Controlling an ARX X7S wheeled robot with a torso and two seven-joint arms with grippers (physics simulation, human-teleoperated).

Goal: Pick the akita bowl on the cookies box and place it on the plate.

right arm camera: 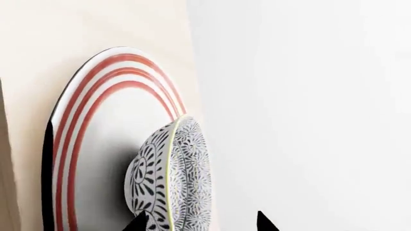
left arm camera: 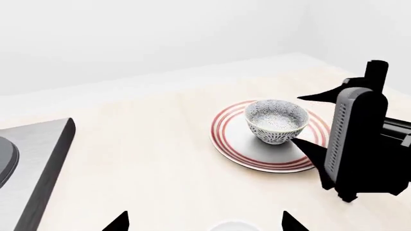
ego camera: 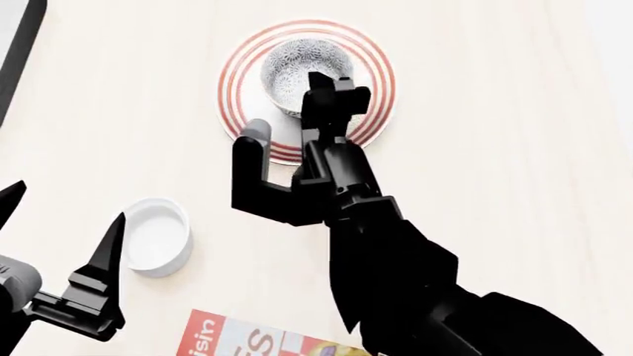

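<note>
While right pincer (ego camera: 293, 119) gapes | akita bowl (left arm camera: 276, 121) upright on plate (left arm camera: 226, 137)

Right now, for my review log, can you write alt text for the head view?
The akita bowl sits on the red-ringed plate, with the right gripper open just above its near rim. Nearer, a white cup stands by the open left gripper, and the cookies box peeks in below.

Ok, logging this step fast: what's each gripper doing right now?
Left gripper: open, holding nothing, beside the white cup.
Right gripper: open, fingers apart; the akita bowl sits on the plate, not held.
</note>
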